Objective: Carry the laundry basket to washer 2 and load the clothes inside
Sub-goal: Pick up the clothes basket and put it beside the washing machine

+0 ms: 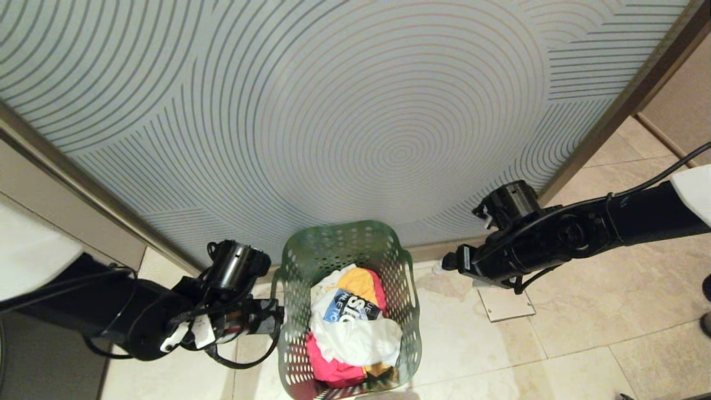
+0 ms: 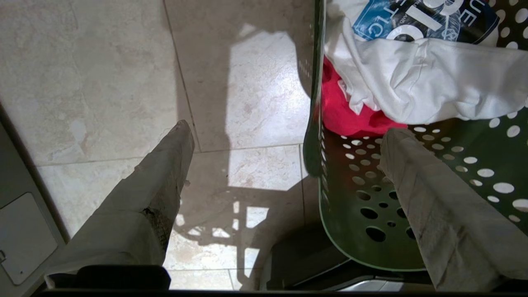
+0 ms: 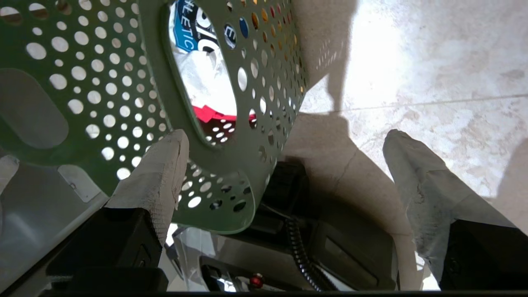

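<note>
While the laundry basket (image 1: pixel 349 311) sits on the floor tiles (image 1: pixel 500 355) between my arms, its long axis running away from me, my left gripper (image 2: pixel 284 140) straddles its left rim, fingers spread wide, holding nothing. My right gripper (image 3: pixel 284 142) is equally wide, empty, a little farther off. One basket; three clothes (image 1: pixel 355 333) inside.

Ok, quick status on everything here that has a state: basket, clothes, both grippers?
laundry basket: upright on the tile floor, loaded, not held.
clothes: piled inside the basket, white printed garment on top, pink-red and yellow-orange beneath.
left gripper: open, fingers straddling the basket's side wall, one inside, one outside.
right gripper: open, beside the basket's other side near the cut-out handle, gripping nothing.
</note>
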Tool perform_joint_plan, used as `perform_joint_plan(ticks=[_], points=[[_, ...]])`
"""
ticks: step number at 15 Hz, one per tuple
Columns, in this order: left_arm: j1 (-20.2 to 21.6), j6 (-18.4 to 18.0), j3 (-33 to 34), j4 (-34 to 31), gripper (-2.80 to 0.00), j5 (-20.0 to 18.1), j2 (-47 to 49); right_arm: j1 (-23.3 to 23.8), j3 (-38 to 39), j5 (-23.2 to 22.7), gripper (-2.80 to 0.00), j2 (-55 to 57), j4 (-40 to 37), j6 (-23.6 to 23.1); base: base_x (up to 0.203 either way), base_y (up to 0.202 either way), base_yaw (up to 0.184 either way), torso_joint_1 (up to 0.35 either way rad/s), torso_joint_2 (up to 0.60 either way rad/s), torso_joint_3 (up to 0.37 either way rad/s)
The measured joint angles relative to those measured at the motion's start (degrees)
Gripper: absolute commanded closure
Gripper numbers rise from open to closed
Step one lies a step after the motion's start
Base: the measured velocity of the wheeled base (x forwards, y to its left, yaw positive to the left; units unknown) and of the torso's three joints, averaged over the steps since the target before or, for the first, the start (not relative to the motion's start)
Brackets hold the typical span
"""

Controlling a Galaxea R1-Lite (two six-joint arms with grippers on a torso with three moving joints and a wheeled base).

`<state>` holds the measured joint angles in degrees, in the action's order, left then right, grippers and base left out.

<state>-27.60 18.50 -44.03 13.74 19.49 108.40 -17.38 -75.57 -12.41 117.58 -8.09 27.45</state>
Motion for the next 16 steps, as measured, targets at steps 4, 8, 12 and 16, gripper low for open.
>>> perform_joint_plan(ticks=[4, 8, 12, 16], points=[[0.3, 0.0, -2.6, 0.1, -2.8, -0.2, 3.3, -0.7, -3.5, -0.8, -2.8, 3.7, 0.0, -0.1, 0.0, 0.0, 0.0, 0.0, 0.0, 0.0], [1.1, 0.1, -4.2, 0.1, -2.8, -0.4, 6.1, -2.4, -6.1, -2.4, -2.8, 6.2, 0.0, -0.1, 0.0, 0.0, 0.0, 0.0, 0.0, 0.0], [2.0, 0.1, -4.4, 0.1, -2.8, -1.5, 7.1, -4.4, -9.4, -2.9, -2.8, 8.4, 0.0, -0.1, 0.0, 0.0, 0.0, 0.0, 0.0, 0.0], [2.2, 0.1, -4.3, 0.1, -2.8, -1.6, 8.0, -4.7, -14.0, -2.9, -2.8, 11.3, -0.1, -0.2, 0.0, 0.0, 0.0, 0.0, 0.0, 0.0]])
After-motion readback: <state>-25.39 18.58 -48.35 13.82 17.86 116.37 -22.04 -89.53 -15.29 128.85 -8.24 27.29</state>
